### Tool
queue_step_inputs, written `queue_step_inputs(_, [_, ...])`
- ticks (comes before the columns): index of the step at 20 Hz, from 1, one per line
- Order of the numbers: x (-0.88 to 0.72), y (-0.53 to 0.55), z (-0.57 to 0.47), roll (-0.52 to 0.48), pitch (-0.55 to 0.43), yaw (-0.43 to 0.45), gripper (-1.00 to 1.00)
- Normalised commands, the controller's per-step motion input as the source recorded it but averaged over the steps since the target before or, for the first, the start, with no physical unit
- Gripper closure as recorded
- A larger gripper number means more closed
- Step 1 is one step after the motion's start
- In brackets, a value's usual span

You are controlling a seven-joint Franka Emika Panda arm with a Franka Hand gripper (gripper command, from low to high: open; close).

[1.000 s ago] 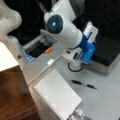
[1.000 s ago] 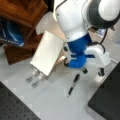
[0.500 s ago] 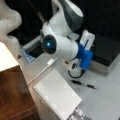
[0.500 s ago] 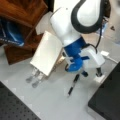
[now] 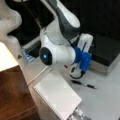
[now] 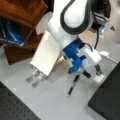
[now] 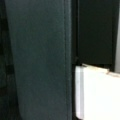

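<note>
Now, gripper point(image 6: 86, 72): low over the surface point(image 6: 50, 100); fingers' state: open
Pen point(image 6: 73, 85): lying flat just beneath; notepad point(image 5: 58, 96) nearby
Risk: fingers may nudge the pen; it could roll aside

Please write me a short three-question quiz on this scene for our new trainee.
1. True or false: the pen lies on the grey table, not in the gripper.
2. What lies beside the pen, towards a front view's left? A) white notepad B) red mug C) green bowl
3. Fill in: the blue part of the arm sits just above the ____.

Key
1. True; in both front views the pen lies apart, below the gripper.
2. A, the white notepad.
3. gripper.
</note>
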Motion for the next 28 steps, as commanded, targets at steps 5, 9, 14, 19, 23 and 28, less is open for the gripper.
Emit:
queue_step_inputs(5, [-0.03,-0.03,-0.25,0.359,-0.077,-0.080,-1.00])
queue_step_inputs(9, [-0.02,0.01,-0.27,0.293,-0.111,-0.010,-1.00])
queue_step_inputs(14, [-0.03,-0.01,-0.17,0.293,-0.108,-0.019,-1.00])
queue_step_inputs(19, [-0.02,-0.04,-0.08,0.261,-0.086,-0.057,-1.00])
queue_step_inputs(23, [-0.03,-0.02,-0.07,0.248,-0.079,-0.068,-1.00])
queue_step_inputs(28, [-0.05,-0.01,-0.09,0.200,-0.096,-0.073,-1.00])
